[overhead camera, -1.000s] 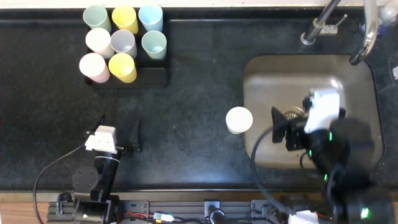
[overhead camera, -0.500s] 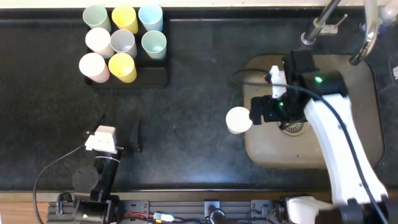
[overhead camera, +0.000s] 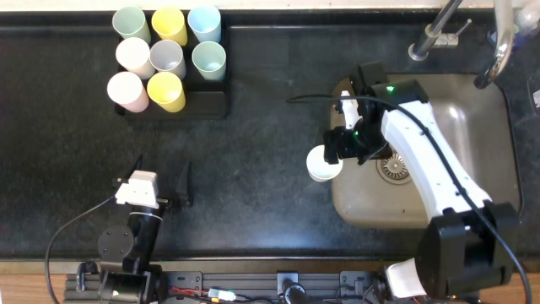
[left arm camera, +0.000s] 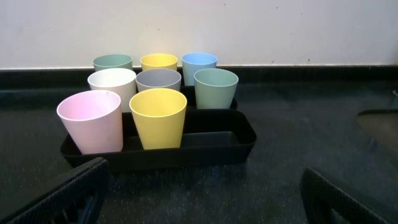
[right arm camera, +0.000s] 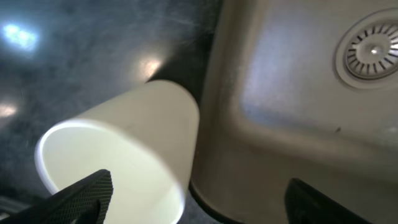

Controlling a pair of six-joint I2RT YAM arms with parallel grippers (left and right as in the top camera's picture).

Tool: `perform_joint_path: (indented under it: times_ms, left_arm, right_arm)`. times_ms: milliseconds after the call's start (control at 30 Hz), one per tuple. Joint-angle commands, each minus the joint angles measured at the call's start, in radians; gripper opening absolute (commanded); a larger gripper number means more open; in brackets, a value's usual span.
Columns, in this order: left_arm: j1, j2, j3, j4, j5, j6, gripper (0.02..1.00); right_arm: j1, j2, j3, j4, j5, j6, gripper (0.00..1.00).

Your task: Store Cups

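Note:
A white cup [overhead camera: 320,167] stands on the dark counter at the sink's left rim; in the right wrist view the white cup [right arm camera: 124,155] fills the space near one finger, its mouth open towards the camera. My right gripper [overhead camera: 337,150] hangs over the cup's sink side, open [right arm camera: 199,202], its fingers wide apart and not closed on the cup. A black tray [overhead camera: 213,105] at the back left holds several pastel cups [overhead camera: 167,90]. My left gripper [overhead camera: 161,182] rests open low on the counter, facing the tray [left arm camera: 239,140] and its cups [left arm camera: 158,115] from a distance.
The steel sink [overhead camera: 472,110] with its drain [right arm camera: 373,53] lies right of the white cup; a tap [overhead camera: 432,34] stands behind it. The tray's front right part [left arm camera: 211,127] holds no cup. Bare counter [overhead camera: 253,186] spreads between tray and sink.
My right arm swung from over the sink's front to the left and back, bringing its gripper to the white cup. The cup, tray and left arm stayed put.

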Motion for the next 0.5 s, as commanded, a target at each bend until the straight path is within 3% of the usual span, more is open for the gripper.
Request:
perform_joint_path:
  times_ms: [33,333,433,500]
  left_arm:
    - [0.003,-0.008,-0.001,-0.003,0.016,0.026,1.000]
    - [0.003,-0.008,-0.001,-0.003,0.016,0.026,1.000]
    - [0.003,-0.008,-0.001,-0.003,0.016,0.026,1.000]
    - [0.003,-0.008,-0.001,-0.003,0.016,0.026,1.000]
  right_arm:
    - [0.025,0.025,0.019,0.012,0.067,0.025,0.774]
    - [0.077,0.029,0.019,0.037,0.052,0.048,0.264]
    - [0.091,0.029,0.019,0.039,0.039,0.048,0.047]
    - [0.103,0.027,0.019,0.046,0.036,0.051,0.042]
